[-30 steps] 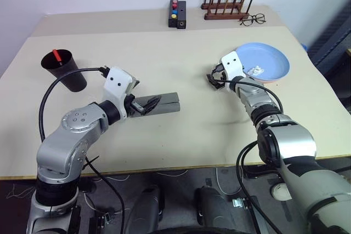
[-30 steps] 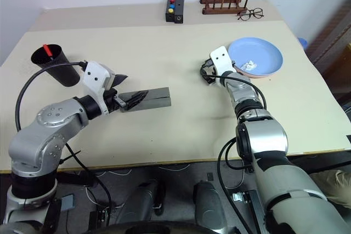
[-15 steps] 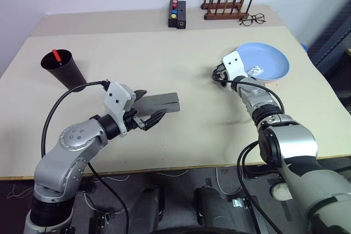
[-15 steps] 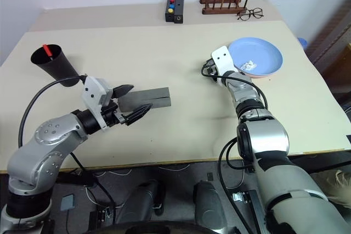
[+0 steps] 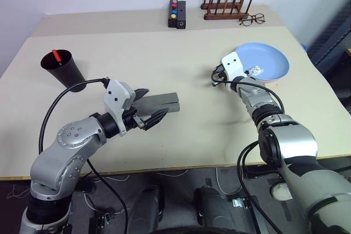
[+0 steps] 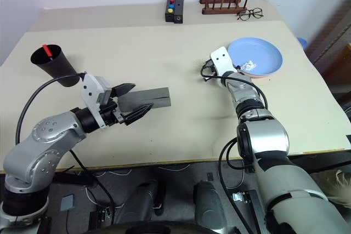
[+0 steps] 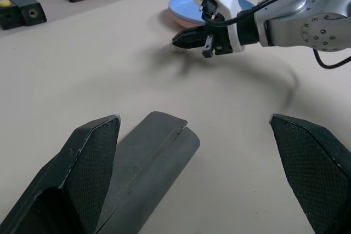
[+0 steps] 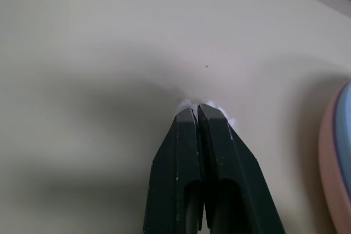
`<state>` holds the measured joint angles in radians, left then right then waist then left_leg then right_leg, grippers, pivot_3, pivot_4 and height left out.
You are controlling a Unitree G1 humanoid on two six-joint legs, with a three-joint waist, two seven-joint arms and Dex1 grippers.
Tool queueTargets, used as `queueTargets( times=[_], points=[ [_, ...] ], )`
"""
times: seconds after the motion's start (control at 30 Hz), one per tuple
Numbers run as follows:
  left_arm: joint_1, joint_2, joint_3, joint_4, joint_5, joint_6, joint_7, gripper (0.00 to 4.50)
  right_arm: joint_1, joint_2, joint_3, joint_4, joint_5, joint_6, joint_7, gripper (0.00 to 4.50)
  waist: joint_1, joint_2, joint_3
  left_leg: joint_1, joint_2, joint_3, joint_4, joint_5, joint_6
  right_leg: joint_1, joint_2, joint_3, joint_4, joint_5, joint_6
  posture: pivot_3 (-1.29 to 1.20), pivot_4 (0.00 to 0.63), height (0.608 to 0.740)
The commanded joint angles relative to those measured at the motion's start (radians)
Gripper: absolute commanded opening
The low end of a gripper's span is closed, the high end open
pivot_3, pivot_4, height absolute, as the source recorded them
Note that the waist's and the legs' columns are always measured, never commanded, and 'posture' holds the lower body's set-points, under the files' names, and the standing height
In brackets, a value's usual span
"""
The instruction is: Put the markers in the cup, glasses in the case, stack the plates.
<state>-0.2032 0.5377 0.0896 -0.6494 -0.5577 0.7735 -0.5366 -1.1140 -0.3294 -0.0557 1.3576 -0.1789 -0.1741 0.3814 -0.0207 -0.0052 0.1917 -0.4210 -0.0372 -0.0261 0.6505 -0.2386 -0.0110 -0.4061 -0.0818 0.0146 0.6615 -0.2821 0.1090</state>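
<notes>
The grey case (image 5: pixel 162 102) lies closed on the table, its near end between the fingers of my open left gripper (image 5: pixel 153 103), which hold nothing. At the far left the black cup (image 5: pixel 64 69) holds a red-capped marker (image 5: pixel 56 55). The light blue plate (image 5: pixel 266 60) rests on the pink plate (image 7: pixel 180 21) at the right. My right gripper (image 5: pixel 215 73) is shut and low over the table just left of the plates. A small white scrap (image 8: pixel 207 104) shows at its tips; I cannot tell if it is pinched. The glasses are in view.
A crumpled white bit (image 5: pixel 254 71) lies in the blue plate. At the back edge stand a wooden peg rack (image 5: pixel 226 5), wire-framed clear eyeglasses (image 5: pixel 252 20) and a black box with coloured buttons (image 5: pixel 176 14).
My right gripper's fingers have closed where it stands. My left gripper has drawn back a little from over the case toward me, still open.
</notes>
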Motion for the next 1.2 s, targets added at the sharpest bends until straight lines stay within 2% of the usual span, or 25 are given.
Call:
queueTargets(
  times=[0.03, 0.1, 0.13, 0.2, 0.27, 0.33, 0.37, 0.43, 0.5, 0.9, 1.0, 1.17, 1.2],
  points=[
    [-0.02, -0.004, -0.008, -0.018, -0.014, -0.015, 0.004, 4.5, -0.014, -0.017, -0.011, -0.012, 0.009, 0.002, 0.005, 0.04, 0.0, 0.0, 0.0, 0.0, 0.0, 0.0, 0.0, 0.0, 0.0, 0.0, 0.0, 0.0, 0.0, 0.0, 0.0, 0.0, 0.15, 0.74],
    [-0.021, -0.005, -0.011, -0.017, -0.014, -0.015, 0.005, 4.5, -0.014, -0.018, -0.011, -0.013, 0.009, 0.002, 0.006, 0.04, 0.0, 0.0, 0.0, 0.0, 0.0, 0.0, 0.0, 0.0, 0.0, 0.0, 0.0, 0.0, 0.0, 0.0, 0.0, 0.0, 0.15, 0.74],
    [-0.021, -0.005, -0.012, -0.016, -0.013, -0.017, 0.005, 4.5, -0.014, -0.019, -0.009, -0.013, 0.007, 0.001, 0.003, 0.27, 0.0, 0.0, 0.0, 0.0, 0.0, 0.0, 0.0, 0.0, 0.0, 0.0, 0.0, 0.0, 0.0, 0.0, 0.0, 0.0, 0.15, 0.74],
    [-0.022, -0.006, -0.014, -0.014, -0.011, -0.018, 0.007, 4.5, -0.014, -0.02, -0.012, -0.013, 0.008, -0.002, -0.005, 0.93, 0.0, 0.0, 0.0, 0.0, 0.0, 0.0, 0.0, 0.0, 0.0, 0.0, 0.0, 0.0, 0.0, 0.0, 0.0, 0.0, 0.15, 0.74],
    [-0.024, -0.007, -0.018, -0.012, -0.01, -0.02, 0.01, 4.5, -0.015, -0.019, -0.02, -0.014, 0.016, -0.001, 0.001, 1.84, 0.0, 0.0, 0.0, 0.0, 0.0, 0.0, 0.0, 0.0, 0.0, 0.0, 0.0, 0.0, 0.0, 0.0, 0.0, 0.0, 0.15, 0.74],
    [-0.025, -0.007, -0.022, -0.011, -0.008, -0.022, 0.012, 4.5, -0.016, -0.019, -0.022, -0.014, 0.019, 0.001, 0.01, 1.84, 0.0, 0.0, 0.0, 0.0, 0.0, 0.0, 0.0, 0.0, 0.0, 0.0, 0.0, 0.0, 0.0, 0.0, 0.0, 0.0, 0.15, 0.74],
    [-0.026, -0.007, -0.023, -0.01, -0.008, -0.023, 0.012, 4.5, -0.016, -0.02, -0.021, -0.014, 0.017, -0.002, 0.003, 2.2, 0.0, 0.0, 0.0, 0.0, 0.0, 0.0, 0.0, 0.0, 0.0, 0.0, 0.0, 0.0, 0.0, 0.0, 0.0, 0.0, 0.15, 0.74],
    [-0.026, -0.008, -0.024, -0.01, -0.009, -0.023, 0.013, 4.5, -0.016, -0.021, -0.022, -0.015, 0.015, -0.005, -0.009, 2.58, 0.0, 0.0, 0.0, 0.0, 0.0, 0.0, 0.0, 0.0, 0.0, 0.0, 0.0, 0.0, 0.0, 0.0, 0.0, 0.0, 0.15, 0.74],
    [-0.026, -0.008, -0.025, -0.009, -0.009, -0.025, 0.014, 4.5, -0.015, -0.021, -0.024, -0.015, 0.017, -0.004, -0.012, 3.5, 0.0, 0.0, 0.0, 0.0, 0.0, 0.0, 0.0, 0.0, 0.0, 0.0, 0.0, 0.0, 0.0, 0.0, 0.0, 0.0, 0.15, 0.74],
    [-0.031, -0.011, -0.025, -0.008, -0.011, -0.023, 0.021, 4.5, -0.006, -0.025, -0.022, -0.012, 0.015, 0.013, -0.011, 3.5, 0.0, 0.0, 0.0, 0.0, 0.0, 0.0, 0.0, 0.0, 0.0, 0.0, 0.0, 0.0, 0.0, 0.0, 0.0, 0.0, 0.15, 0.74],
    [-0.031, -0.011, -0.024, -0.012, -0.013, -0.02, 0.023, 4.5, -0.006, -0.023, -0.023, -0.012, 0.017, 0.015, -0.007, 2.62, 0.0, 0.0, 0.0, 0.0, 0.0, 0.0, 0.0, 0.0, 0.0, 0.0, 0.0, 0.0, 0.0, 0.0, 0.0, 0.0, 0.15, 0.74],
    [-0.037, -0.014, -0.025, -0.014, -0.016, -0.017, 0.028, 4.5, -0.006, -0.023, -0.024, -0.012, 0.016, 0.017, -0.006, 0.04, 0.0, 0.0, 0.0, 0.0, 0.0, 0.0, 0.0, 0.0, 0.0, 0.0, 0.0, 0.0, 0.0, 0.0, 0.0, 0.0, 0.15, 0.74],
    [-0.039, -0.014, -0.026, -0.013, -0.016, -0.016, 0.029, 4.5, -0.007, -0.023, -0.023, -0.012, 0.016, 0.017, -0.006, 0.04, 0.0, 0.0, 0.0, 0.0, 0.0, 0.0, 0.0, 0.0, 0.0, 0.0, 0.0, 0.0, 0.0, 0.0, 0.0, 0.0, 0.15, 0.74]
  ],
)
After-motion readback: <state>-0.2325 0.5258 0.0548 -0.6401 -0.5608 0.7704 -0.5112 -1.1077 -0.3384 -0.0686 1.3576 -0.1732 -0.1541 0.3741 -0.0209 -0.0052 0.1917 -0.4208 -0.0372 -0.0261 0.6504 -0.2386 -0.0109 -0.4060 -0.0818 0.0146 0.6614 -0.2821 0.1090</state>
